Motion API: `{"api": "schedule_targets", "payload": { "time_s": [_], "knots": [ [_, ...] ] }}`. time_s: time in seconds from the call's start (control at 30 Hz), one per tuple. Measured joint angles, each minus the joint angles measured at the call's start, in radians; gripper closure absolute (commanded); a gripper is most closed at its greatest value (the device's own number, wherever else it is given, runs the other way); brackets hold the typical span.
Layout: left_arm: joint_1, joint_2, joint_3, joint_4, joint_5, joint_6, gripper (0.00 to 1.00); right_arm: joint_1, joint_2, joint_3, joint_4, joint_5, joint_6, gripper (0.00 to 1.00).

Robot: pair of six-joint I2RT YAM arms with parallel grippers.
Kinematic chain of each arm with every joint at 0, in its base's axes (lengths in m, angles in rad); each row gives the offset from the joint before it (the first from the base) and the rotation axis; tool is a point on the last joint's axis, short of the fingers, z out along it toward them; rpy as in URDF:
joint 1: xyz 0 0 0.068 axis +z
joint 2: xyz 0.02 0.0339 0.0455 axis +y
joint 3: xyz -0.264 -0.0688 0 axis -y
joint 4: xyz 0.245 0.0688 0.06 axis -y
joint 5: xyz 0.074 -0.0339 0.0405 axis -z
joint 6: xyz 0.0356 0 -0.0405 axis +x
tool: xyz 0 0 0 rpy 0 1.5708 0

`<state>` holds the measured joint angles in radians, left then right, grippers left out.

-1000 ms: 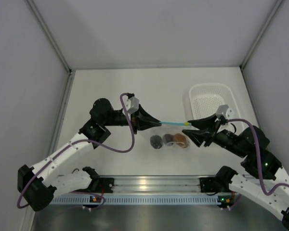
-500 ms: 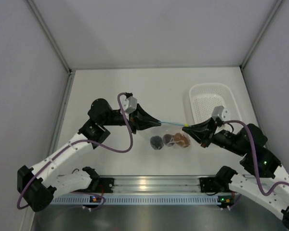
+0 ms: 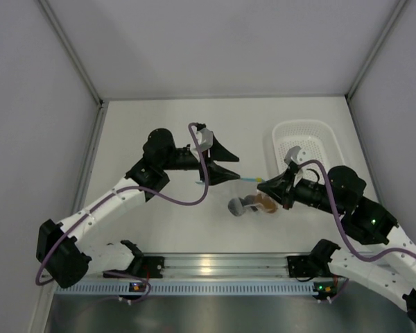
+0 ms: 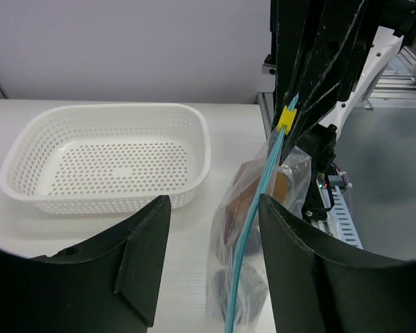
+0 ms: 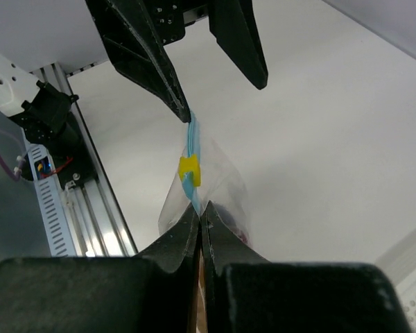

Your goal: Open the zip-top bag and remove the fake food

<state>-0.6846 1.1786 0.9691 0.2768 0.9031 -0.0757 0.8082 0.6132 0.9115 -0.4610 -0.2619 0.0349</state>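
The zip-top bag [image 3: 251, 202] hangs clear of the table from my right gripper [image 3: 262, 184]. That gripper is shut on the bag's light blue zip strip [image 5: 192, 149], just below the yellow slider [image 5: 188, 171]. The fake food [image 3: 263, 203] sits bunched in the bottom of the bag as an orange-brown piece and darker pieces. My left gripper [image 3: 238, 168] is open, with one finger on each side of the strip's free end and neither touching it. In the left wrist view the bag [image 4: 256, 236] hangs between the fingers [image 4: 132, 263].
A white perforated basket [image 3: 306, 136] stands at the back right, just behind my right arm; it also shows as the basket [image 4: 104, 156] in the left wrist view. The aluminium rail [image 3: 215, 267] runs along the near edge. Grey walls enclose the table.
My left gripper has let go of the zip strip, opened and shifted right. The right gripper has shut on the strip's other end, and the bag now hangs from it alone.
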Motion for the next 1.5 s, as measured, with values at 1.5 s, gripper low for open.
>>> {"api": "schedule_targets", "payload": {
  "time_s": [1.5],
  "knots": [
    [-0.146, 0.116, 0.108, -0.01, -0.108, 0.131, 0.64, 0.0, 0.156, 0.073, -0.078, 0.181, 0.082, 1.0]
  ]
}}
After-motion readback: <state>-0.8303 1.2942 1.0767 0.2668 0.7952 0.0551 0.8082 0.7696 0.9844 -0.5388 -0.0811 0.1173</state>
